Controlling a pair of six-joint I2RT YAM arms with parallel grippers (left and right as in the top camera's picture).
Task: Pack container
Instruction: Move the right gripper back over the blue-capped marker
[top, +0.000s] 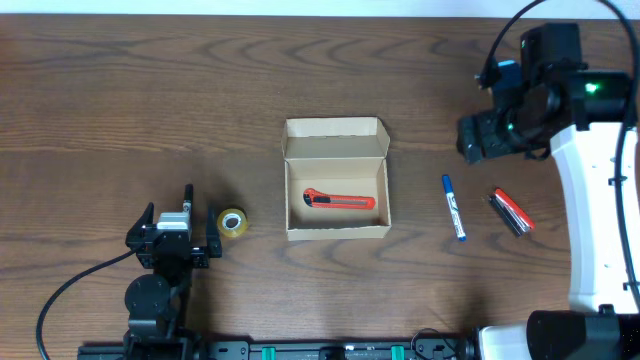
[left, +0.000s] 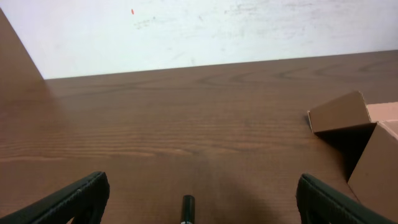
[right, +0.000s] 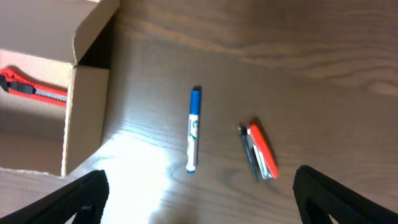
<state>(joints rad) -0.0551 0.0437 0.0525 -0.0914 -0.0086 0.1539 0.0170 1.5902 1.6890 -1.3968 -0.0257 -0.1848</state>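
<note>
The tan cardboard container stands open at the table's middle, lid flap up at the back; it also shows in the left wrist view and right wrist view. A red utility knife lies inside it, seen too in the right wrist view. A blue marker and a red-and-black tool lie on the table right of the container. My left gripper is open and empty at the front left. My right gripper is open and empty, above the marker and tool.
A small roll of yellow tape lies just right of the left gripper. Bare wooden table spans the back and left. A white wall shows beyond the table's far edge in the left wrist view.
</note>
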